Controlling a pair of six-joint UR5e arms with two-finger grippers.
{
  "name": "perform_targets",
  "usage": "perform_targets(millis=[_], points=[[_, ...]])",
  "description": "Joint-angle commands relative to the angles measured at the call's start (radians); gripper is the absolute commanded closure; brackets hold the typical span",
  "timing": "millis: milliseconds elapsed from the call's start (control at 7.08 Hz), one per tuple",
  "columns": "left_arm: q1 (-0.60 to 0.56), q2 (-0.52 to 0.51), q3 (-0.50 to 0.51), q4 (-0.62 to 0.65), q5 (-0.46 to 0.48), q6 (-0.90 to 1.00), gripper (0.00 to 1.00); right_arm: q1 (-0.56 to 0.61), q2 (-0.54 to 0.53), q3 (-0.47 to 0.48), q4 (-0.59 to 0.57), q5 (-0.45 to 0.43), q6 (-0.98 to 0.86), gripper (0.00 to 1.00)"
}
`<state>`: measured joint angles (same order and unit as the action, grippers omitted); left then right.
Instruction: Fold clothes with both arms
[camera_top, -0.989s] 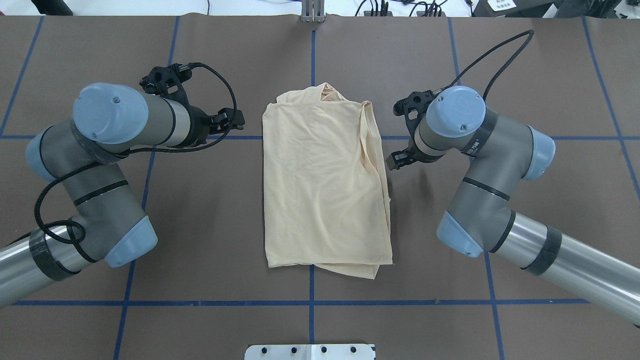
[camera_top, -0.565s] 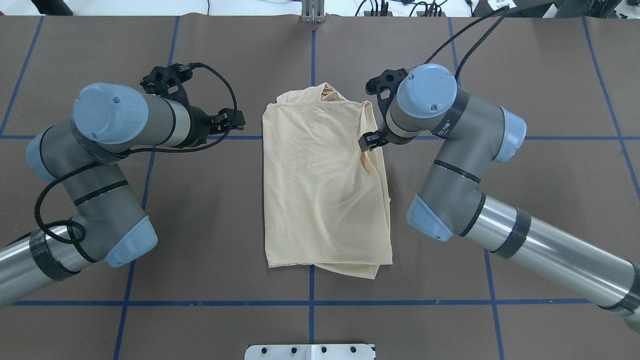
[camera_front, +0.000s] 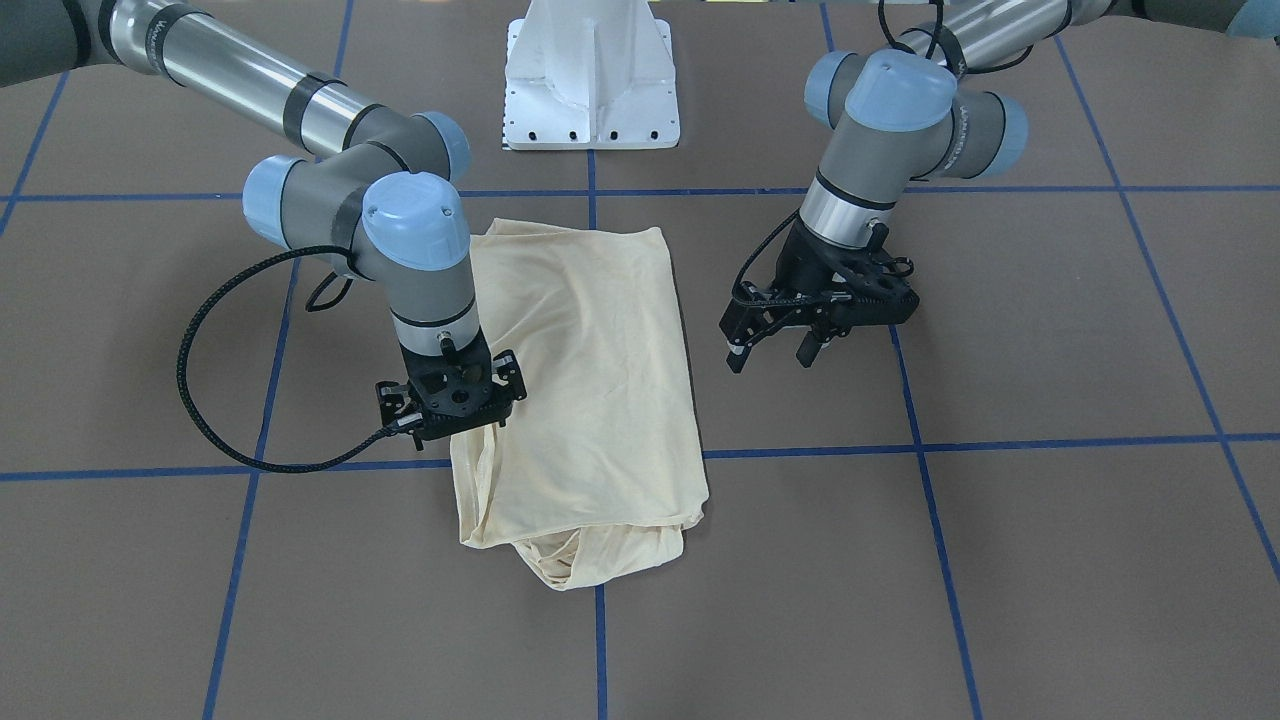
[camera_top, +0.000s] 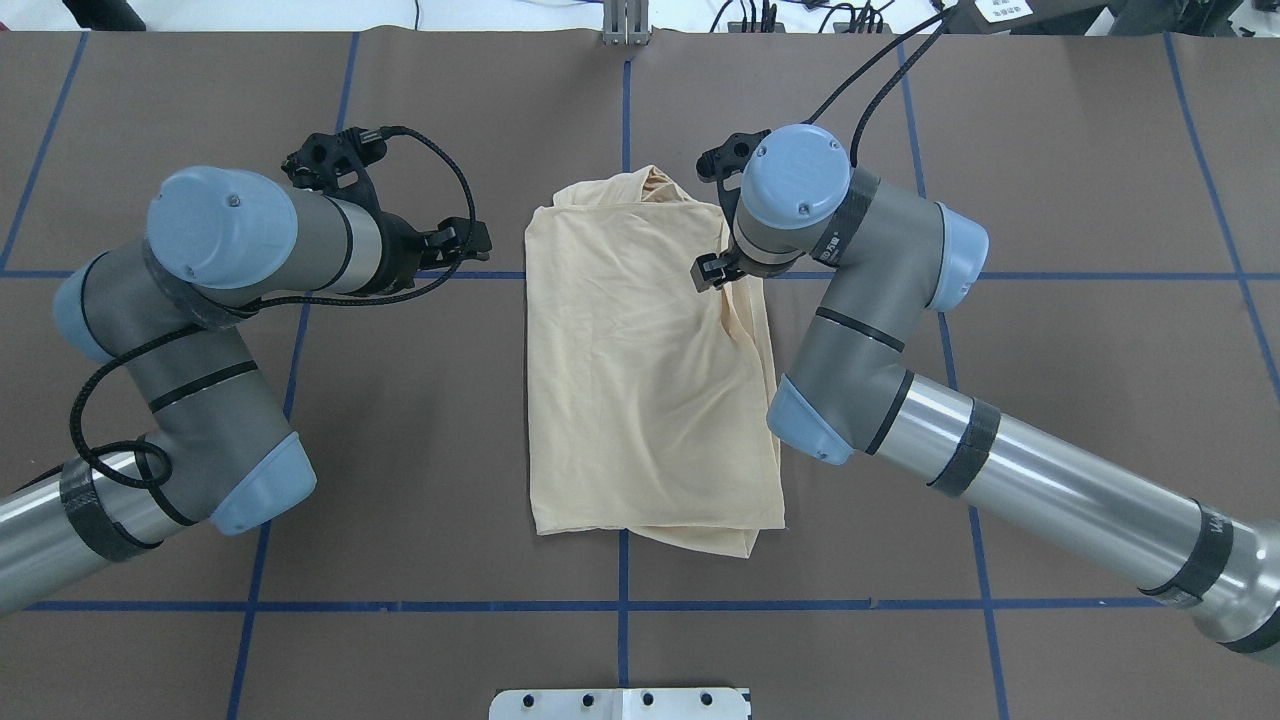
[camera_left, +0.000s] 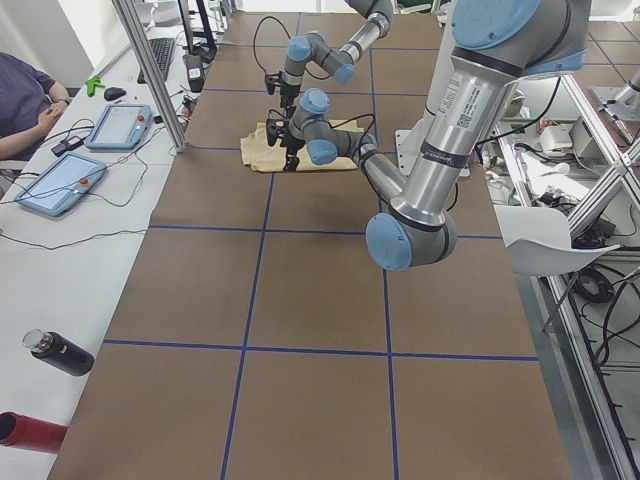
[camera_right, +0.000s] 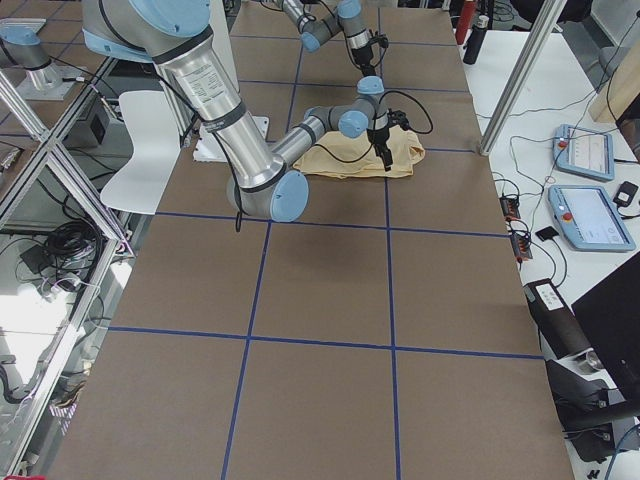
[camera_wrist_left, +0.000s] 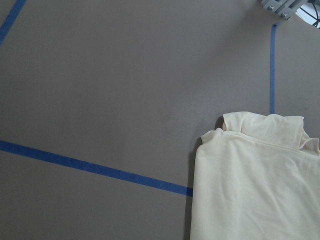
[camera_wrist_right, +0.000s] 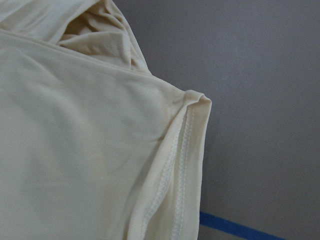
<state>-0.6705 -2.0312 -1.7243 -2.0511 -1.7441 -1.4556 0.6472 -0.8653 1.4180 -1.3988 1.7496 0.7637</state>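
The cream-yellow shirt (camera_top: 640, 380) lies folded into a tall rectangle at the table's middle, print hidden; it also shows in the front view (camera_front: 590, 370). My right gripper (camera_top: 712, 272) hangs just above the shirt's far right part, beside the bunched right edge (camera_front: 452, 405). It is open. The right wrist view shows the shirt's corner and stitched hem (camera_wrist_right: 180, 165) close below, no fingers. My left gripper (camera_front: 770, 357) is open and empty, hovering left of the shirt (camera_top: 468, 240). The left wrist view shows the shirt's far left corner (camera_wrist_left: 255, 185).
The white pedestal base (camera_front: 590, 80) stands at the robot's side of the table. Blue tape lines (camera_top: 622, 600) grid the brown table. A metal post (camera_top: 625, 25) stands at the far edge. Tablets (camera_left: 120, 125) and a bottle (camera_left: 60, 352) lie on the side desk.
My right arm has swung left and farther out, carrying its gripper from beside the shirt's right edge to over its far right part. The left arm and the shirt have not moved.
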Motion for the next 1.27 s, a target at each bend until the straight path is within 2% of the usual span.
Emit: perform_targets(millis=[0, 848, 1130], points=[[0.000, 0.003, 0.003, -0.004, 0.000, -0.002, 0.00, -0.021, -0.007, -0.013, 0.000, 0.004, -0.001, 0.00], [0.000, -0.004, 0.006, -0.009, 0.002, -0.008, 0.00, 0.005, -0.072, -0.007, 0.001, 0.060, -0.018, 0.00], [0.000, -0.006, 0.006, -0.009, 0.002, -0.011, 0.00, 0.104, -0.095, 0.004, 0.000, 0.181, -0.087, 0.00]])
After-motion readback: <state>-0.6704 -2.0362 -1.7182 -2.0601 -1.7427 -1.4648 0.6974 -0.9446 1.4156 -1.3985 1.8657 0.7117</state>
